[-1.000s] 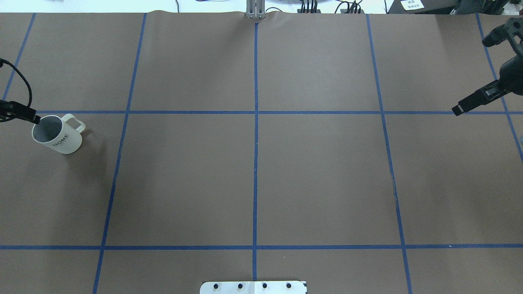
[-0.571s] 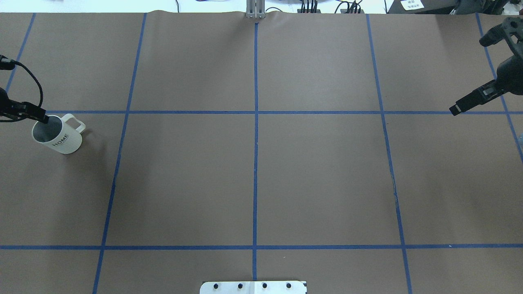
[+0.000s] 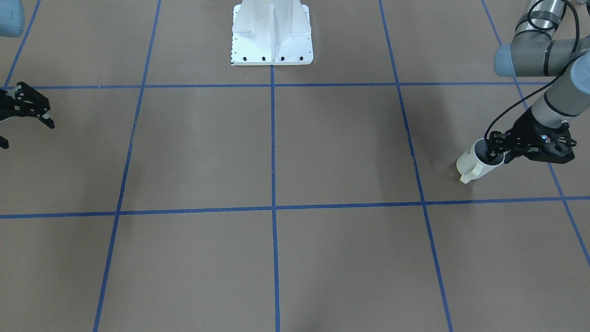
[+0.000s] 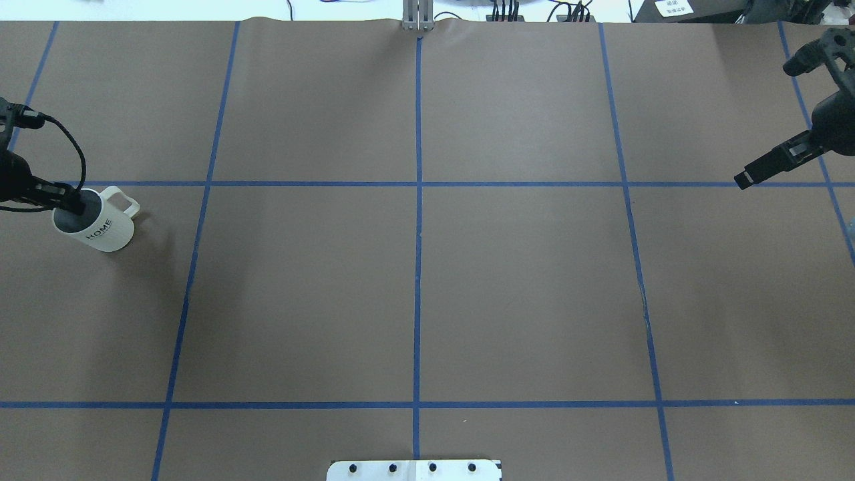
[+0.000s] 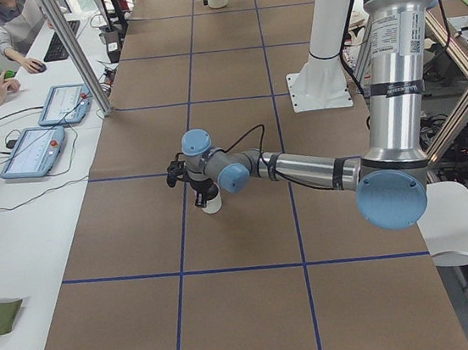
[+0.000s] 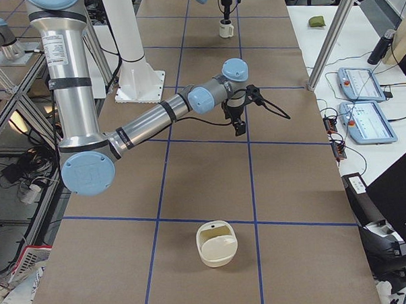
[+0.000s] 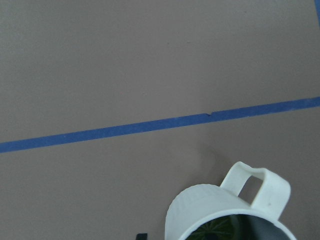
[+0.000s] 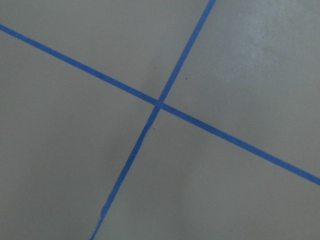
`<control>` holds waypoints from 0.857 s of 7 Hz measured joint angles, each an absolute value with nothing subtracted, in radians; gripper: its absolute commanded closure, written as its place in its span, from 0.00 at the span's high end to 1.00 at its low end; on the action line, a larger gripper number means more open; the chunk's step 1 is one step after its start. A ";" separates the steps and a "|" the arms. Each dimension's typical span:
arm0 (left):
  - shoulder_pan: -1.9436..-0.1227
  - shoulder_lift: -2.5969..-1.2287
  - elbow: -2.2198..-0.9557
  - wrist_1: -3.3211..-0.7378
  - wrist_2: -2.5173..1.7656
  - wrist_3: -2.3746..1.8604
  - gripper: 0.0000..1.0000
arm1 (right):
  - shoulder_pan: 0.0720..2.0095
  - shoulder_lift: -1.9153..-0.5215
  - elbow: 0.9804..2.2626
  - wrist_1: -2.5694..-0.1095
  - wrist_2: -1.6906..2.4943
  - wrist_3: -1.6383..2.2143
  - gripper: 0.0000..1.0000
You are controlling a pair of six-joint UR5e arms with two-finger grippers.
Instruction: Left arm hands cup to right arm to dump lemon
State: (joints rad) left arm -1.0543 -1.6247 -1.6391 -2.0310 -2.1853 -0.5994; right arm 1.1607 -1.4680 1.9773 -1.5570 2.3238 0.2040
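cream tub [image 6: 218, 260] on brown table [image 4: 521, 280] (blue tape grid [image 4: 417, 267])

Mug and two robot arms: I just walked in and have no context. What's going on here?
The left gripper is at the rim of the mug, reaching over its opening; whether it has gripped is unclear. The mug stands upright on the table. The right gripper hangs open at the far side, holding nothing.

The left arm [image 3: 553, 99] is stretching out low, with the left gripper [image 3: 494, 147] angling downward. The right arm [image 6: 154, 117] is hovering outstretched, with the right gripper [image 3: 25, 133] spreading its fingers apart.
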 measured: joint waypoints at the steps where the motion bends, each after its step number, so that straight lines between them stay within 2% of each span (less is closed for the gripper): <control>1: -1.054 -1.623 -1.641 -2.031 -2.181 -0.598 0.00 | 1.160 -1.467 1.978 -1.557 2.324 0.204 1.00; 3: -1.055 -1.622 -1.667 -2.024 -2.180 -0.598 0.00 | 1.159 -1.457 1.972 -1.494 2.324 0.203 0.99; 4: -1.058 -1.626 -1.704 -1.998 -2.185 -0.608 0.00 | 1.157 -1.433 1.952 -1.421 2.325 0.210 0.95; 6: -1.066 -1.697 -1.776 -1.901 -2.189 -0.754 0.00 | 1.148 -1.355 1.916 -1.329 2.311 0.262 0.95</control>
